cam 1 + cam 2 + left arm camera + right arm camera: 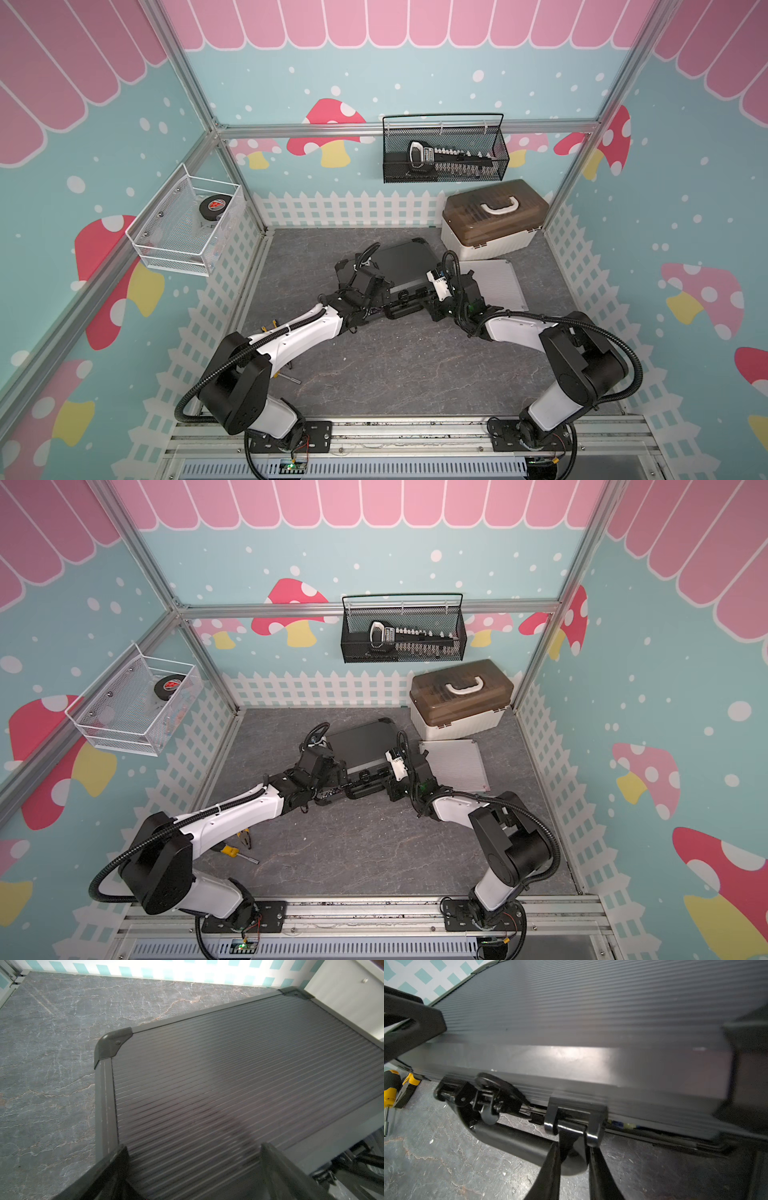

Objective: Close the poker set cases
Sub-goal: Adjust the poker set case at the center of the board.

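Gripper of the right arm [573,1145] pinches the black poker case's [571,1064] handle bracket [577,1115], lower centre. Left gripper [193,1147] hangs spread over its lid [228,1064].

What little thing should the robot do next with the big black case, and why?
Probably tip the shiny black latch up against the black ribbed case until it snaps. The right hand pinches the handle's end at its bracket, the lid lies nearly flat with a thin gap beside the latch, and the open left hand is over the lid.
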`<action>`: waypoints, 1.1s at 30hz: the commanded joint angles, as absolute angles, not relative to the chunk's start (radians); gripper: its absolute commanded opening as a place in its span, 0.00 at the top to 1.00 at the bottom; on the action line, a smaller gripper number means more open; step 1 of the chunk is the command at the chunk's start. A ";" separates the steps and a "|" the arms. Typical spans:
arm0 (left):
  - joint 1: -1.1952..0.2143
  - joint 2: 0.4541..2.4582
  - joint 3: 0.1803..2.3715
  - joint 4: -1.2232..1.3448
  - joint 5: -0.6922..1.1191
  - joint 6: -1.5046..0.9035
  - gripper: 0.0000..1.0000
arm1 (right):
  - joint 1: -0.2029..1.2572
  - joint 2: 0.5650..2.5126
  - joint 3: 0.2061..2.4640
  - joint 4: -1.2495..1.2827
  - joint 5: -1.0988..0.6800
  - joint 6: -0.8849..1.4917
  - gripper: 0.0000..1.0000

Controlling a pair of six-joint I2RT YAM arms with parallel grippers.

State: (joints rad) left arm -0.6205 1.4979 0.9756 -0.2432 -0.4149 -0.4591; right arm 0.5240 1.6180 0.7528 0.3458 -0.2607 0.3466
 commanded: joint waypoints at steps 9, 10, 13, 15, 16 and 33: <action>-0.624 1.509 0.991 -0.288 -0.397 -0.465 0.01 | 0.581 1.567 0.735 0.277 -0.273 0.319 0.93; -0.625 1.511 0.990 -0.288 -0.396 -0.466 0.01 | 0.583 1.567 0.732 0.274 -0.265 0.319 0.91; -0.624 1.515 0.987 -0.288 -0.397 -0.466 0.01 | 0.590 1.562 0.726 0.257 -0.237 0.312 0.86; -0.625 1.516 0.986 -0.287 -0.399 -0.466 0.01 | 0.593 1.559 0.728 0.243 -0.225 0.304 0.82; -0.625 1.518 0.985 -0.287 -0.399 -0.466 0.01 | 0.594 1.557 0.730 0.237 -0.220 0.300 0.80; -0.624 1.543 0.976 -0.262 -0.393 -0.472 0.01 | 0.646 1.521 0.766 0.188 -0.232 0.231 0.64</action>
